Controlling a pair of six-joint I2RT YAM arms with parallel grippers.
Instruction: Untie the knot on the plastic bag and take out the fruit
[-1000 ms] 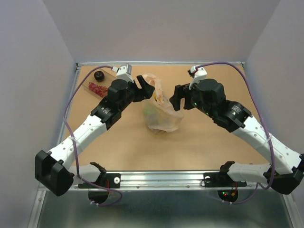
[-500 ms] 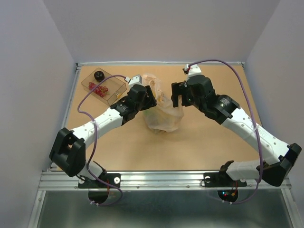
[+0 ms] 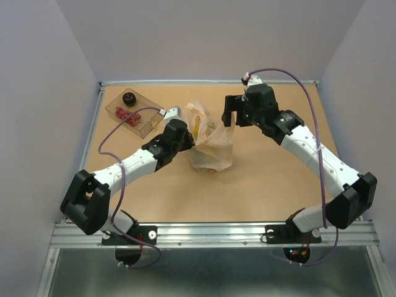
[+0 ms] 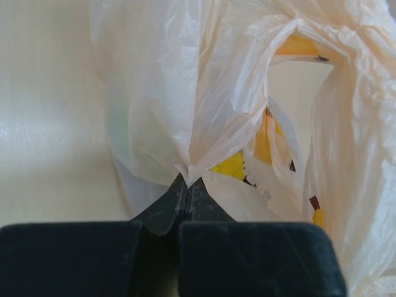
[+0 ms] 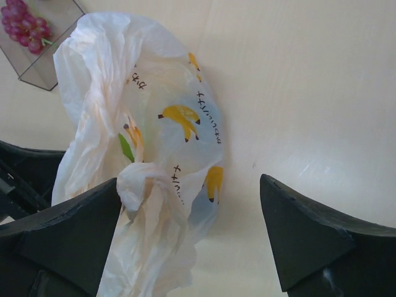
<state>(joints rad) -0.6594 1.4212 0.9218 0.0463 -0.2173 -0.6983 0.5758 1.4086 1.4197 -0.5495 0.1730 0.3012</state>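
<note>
The plastic bag sits mid-table, cream-white with yellow banana print. My left gripper is shut on a small pinch of the bag's film on its left side. The knot is a tight twisted bunch near the bag's top. It lies between the wide-open jaws of my right gripper, close to the left finger. In the top view the right gripper hovers at the bag's far right. The fruit stays inside the bag; only a faint green tint shows through the film.
A clear rectangular tray stands at the far left with a black round piece and red berry-like pieces; its corner shows in the right wrist view. Grey walls enclose the table on three sides.
My left gripper has come down onto the bag's left side and shut on the plastic. My right gripper has moved toward the far side of the bag, its jaws still wide.
</note>
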